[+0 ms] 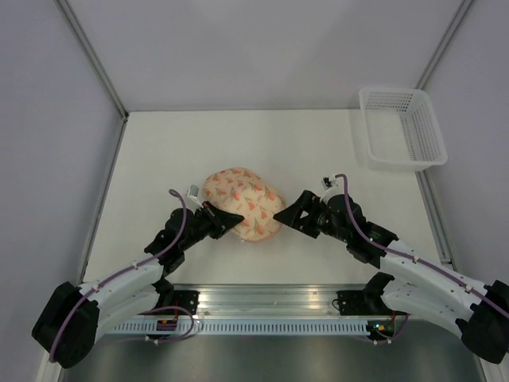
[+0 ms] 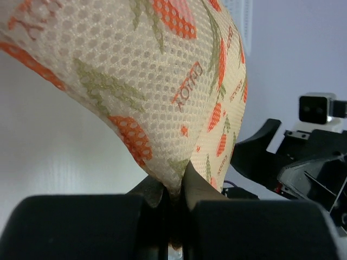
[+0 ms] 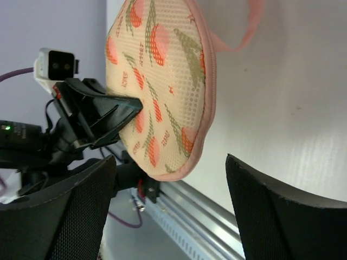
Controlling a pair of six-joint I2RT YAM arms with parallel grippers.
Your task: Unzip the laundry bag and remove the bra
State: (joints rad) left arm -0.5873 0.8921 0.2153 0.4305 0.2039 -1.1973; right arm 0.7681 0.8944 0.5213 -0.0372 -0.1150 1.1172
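Right now the laundry bag (image 1: 242,205) is being held up over the middle of the counter (image 1: 159,159), a little nearer its near edge. It is domed, and its pink zipper rim (image 3: 209,92) is looking shut along the stretch that is showing. The bra is not showing anywhere, so it is presumably sitting inside. A pink loop (image 3: 246,32) is trailing from the rim, and I cannot tell where the zipper pull is lying. The left pincer (image 2: 173,187) is clenching a thin fold of the printed mesh at the bag's near-left side. The right pincer (image 1: 280,215) is standing released, jaws wide, just beside the bag's right end and grasping nothing. The main risk, as I am judging it, is that so small a pinch is giving a weak anchor: a tug on the zipper could be pulling the fold free or dragging the whole bag along. The right pincer could also be closing on the rim or the loop instead of the pull, leaving the zipper shut. With both arms working this near each other, a clash is possible too. The white basket (image 1: 425,131) is sitting well apart at the far right corner.
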